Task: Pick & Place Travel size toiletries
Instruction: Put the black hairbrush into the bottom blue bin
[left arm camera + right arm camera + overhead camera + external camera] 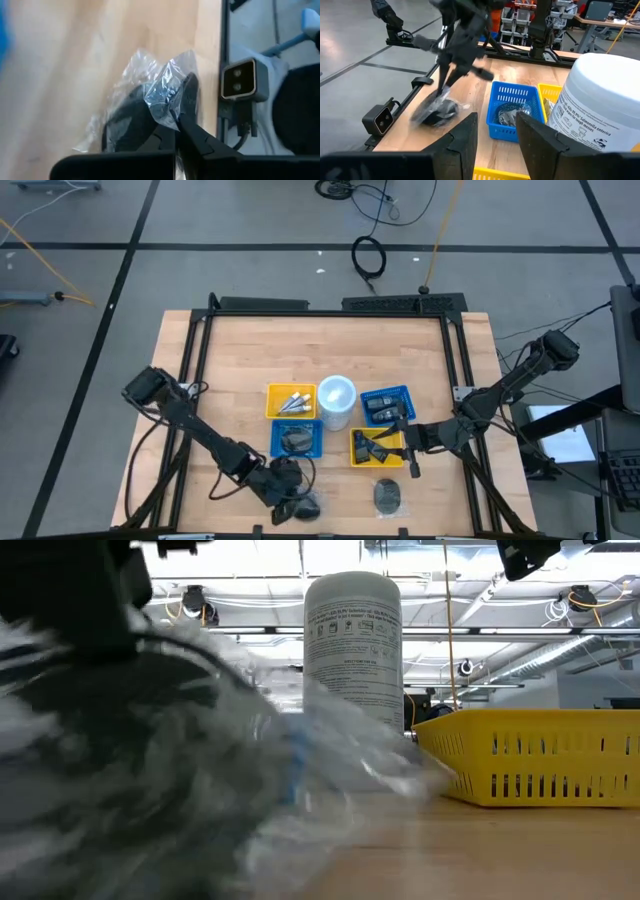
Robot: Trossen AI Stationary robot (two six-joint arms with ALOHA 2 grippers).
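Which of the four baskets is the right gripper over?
The lower yellow basket, right of the lower blue basket; the right gripper hangs open over it. The upper baskets lie farther back.

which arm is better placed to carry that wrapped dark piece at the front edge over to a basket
Left. The left claw is already shut on the clear wrap of the dark round piece at the table's front edge, close to the blue basket. The right claw is open and empty, over by the yellow basket.

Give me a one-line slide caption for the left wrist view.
Left pincer shut on a clear-wrapped dark round piece near the table edge.
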